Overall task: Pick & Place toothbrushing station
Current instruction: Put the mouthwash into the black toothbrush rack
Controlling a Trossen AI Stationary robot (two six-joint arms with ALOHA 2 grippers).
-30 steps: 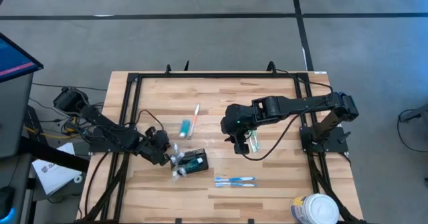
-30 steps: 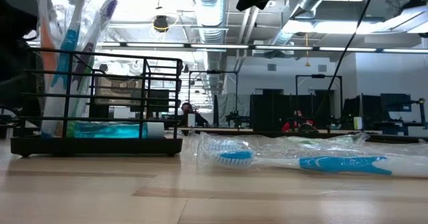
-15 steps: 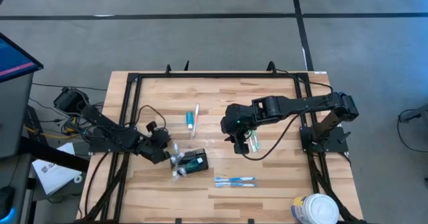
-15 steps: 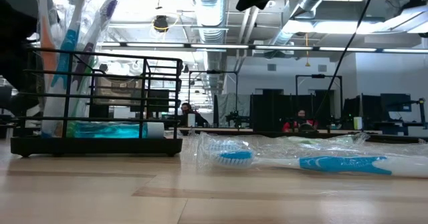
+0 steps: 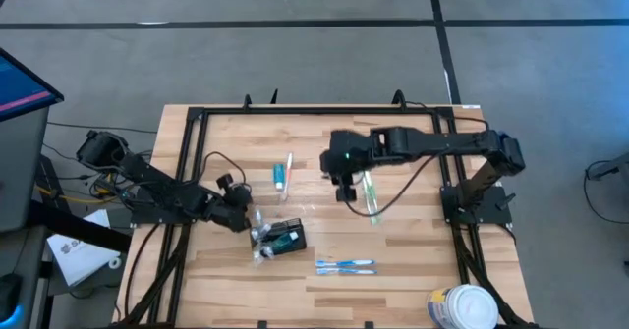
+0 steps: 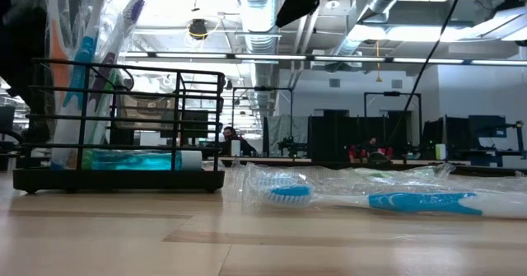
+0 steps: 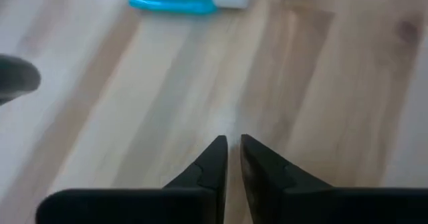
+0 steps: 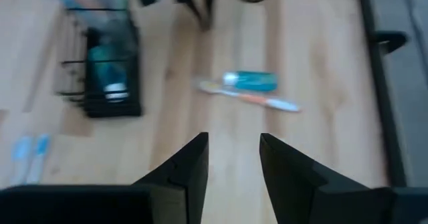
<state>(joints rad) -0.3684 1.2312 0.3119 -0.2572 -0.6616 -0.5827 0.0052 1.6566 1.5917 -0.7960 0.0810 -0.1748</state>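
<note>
My left end effector (image 5: 239, 203) hovers over the desk (image 5: 413, 241), nearly clenched and empty. The toothbrushing station (image 5: 285, 237) stands just beside it, in front. My right end effector (image 5: 344, 188) is released, empty, well apart from the station.

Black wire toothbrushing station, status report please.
Left end effector nearly shut, empty, beside black wire station. Right end effector open, empty, raised mid-table. Station upright, untouched.
</note>
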